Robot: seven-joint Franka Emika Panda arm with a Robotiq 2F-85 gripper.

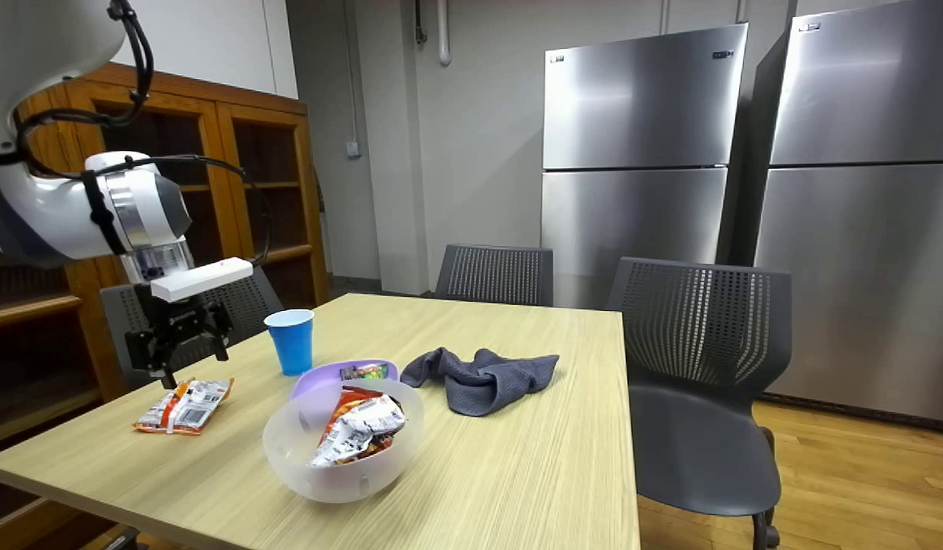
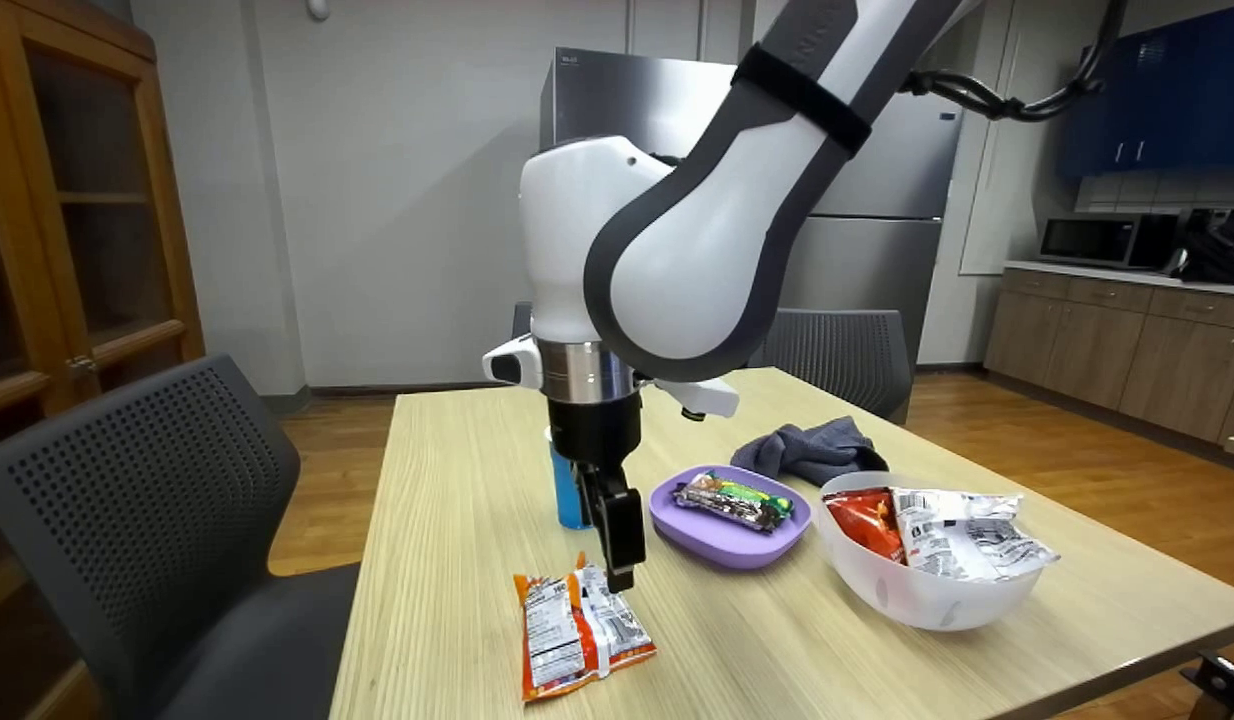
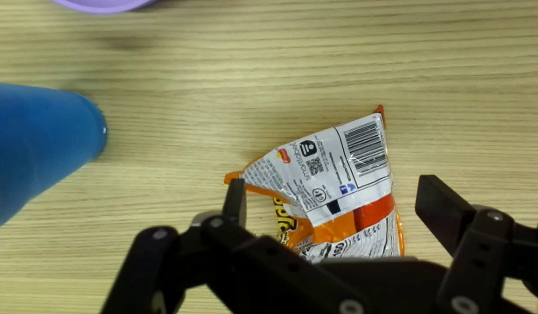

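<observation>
Snack bag [image 3: 338, 174], orange with a silvery back, lying back-side up on the worktop [image 1: 548, 451]; barcode plain in the wrist view. Tool [image 1: 196, 368] low over it, pointing down, fingers spread wide, nothing in its grasp; in the wrist view a finger stands to either side of the bag. Fingertips not touching the bag. Blue cup [image 1: 292, 344] upright, near the bag but apart from it. Farther along, purple dish [image 2: 717, 550] with a wrapped snack bar [image 2: 734, 500] lying in it; just beside that, translucent bowl [image 2: 917, 600] of more snack bags [image 2: 967, 535], one reaching above the rim. Dark grey cloth [image 1: 487, 382] crumpled near dish and bowl. Outermost: dark chairs [image 1: 701, 321], steel refrigerators [image 1: 640, 107], wooden cabinet [image 1: 273, 153] with glazed doors.
</observation>
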